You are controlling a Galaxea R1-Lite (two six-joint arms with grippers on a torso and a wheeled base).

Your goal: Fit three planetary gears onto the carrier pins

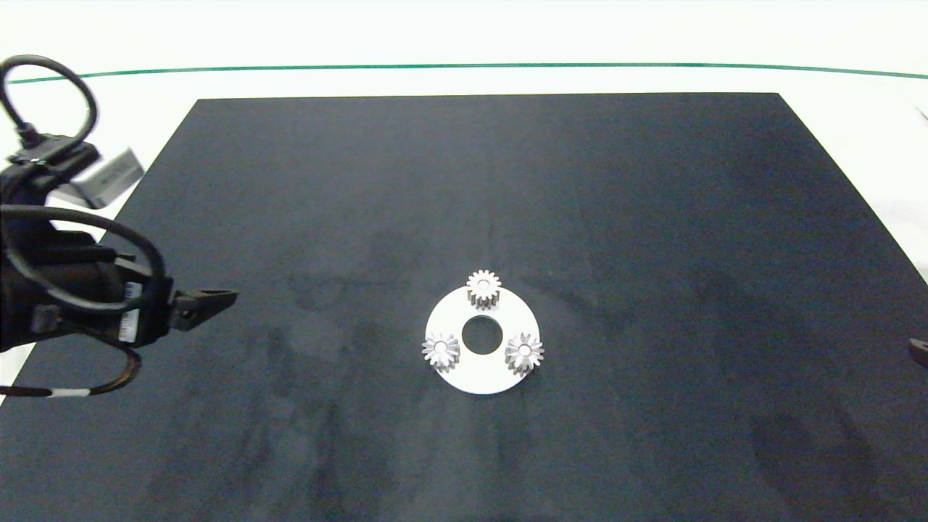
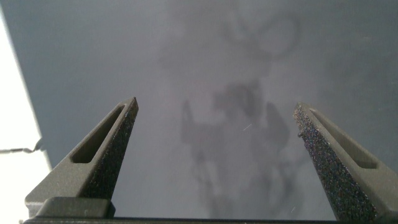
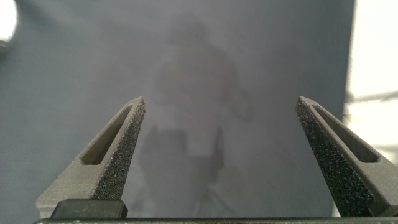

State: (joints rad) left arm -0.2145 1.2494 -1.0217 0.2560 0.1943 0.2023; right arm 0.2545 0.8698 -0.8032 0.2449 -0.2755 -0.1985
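Note:
A flat white disc (image 1: 482,373) with a large centre hole lies mid-mat in the head view. Three silvery planetary gears sit on it in a triangle: one at the far side (image 1: 483,287), one front left (image 1: 441,350), one front right (image 1: 524,352). A pale carrier pin top shows in each gear's centre hole. My left gripper (image 2: 216,112) hovers at the mat's left edge, well clear of the disc, open and holding nothing. My right gripper (image 3: 219,107) is open too, over bare mat; only a dark tip (image 1: 918,351) shows at the head view's right edge.
The black mat (image 1: 616,188) covers most of a white table, whose green line (image 1: 464,66) runs along the far side. Cables (image 1: 51,94) loop over the left arm at the left edge.

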